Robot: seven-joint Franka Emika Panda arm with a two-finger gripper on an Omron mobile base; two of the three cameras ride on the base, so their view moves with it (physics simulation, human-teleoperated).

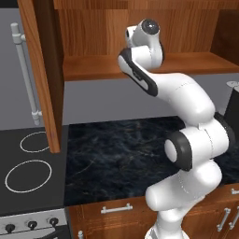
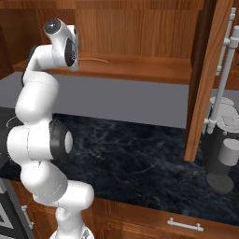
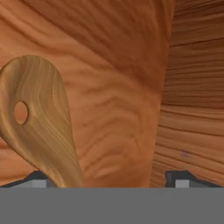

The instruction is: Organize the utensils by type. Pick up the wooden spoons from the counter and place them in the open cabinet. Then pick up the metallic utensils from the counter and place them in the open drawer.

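Observation:
A wooden spoon point(image 3: 39, 127) with a hole in its bowl lies in front of the hand inside the open cabinet. Its handle runs down close to the left fingertip point(image 3: 37, 178). My gripper point(image 3: 109, 180) is open, the two tips stand far apart, and bare cabinet wood fills the gap between them except where the spoon's handle is, near the left tip. In the right base view the arm reaches up to the cabinet shelf point(image 2: 140, 67), and a thin wooden handle point(image 2: 95, 59) lies on the shelf just past the hand. In the left base view the wrist point(image 1: 144, 35) is at shelf height.
The cabinet door point(image 1: 44, 74) hangs open on the left, and its other door point(image 2: 205, 79) is open on the right. Below the shelf lies the dark marble counter point(image 1: 116, 154). A stove point(image 1: 28, 175) adjoins it on the left. A grey appliance point(image 2: 223, 144) stands at the right.

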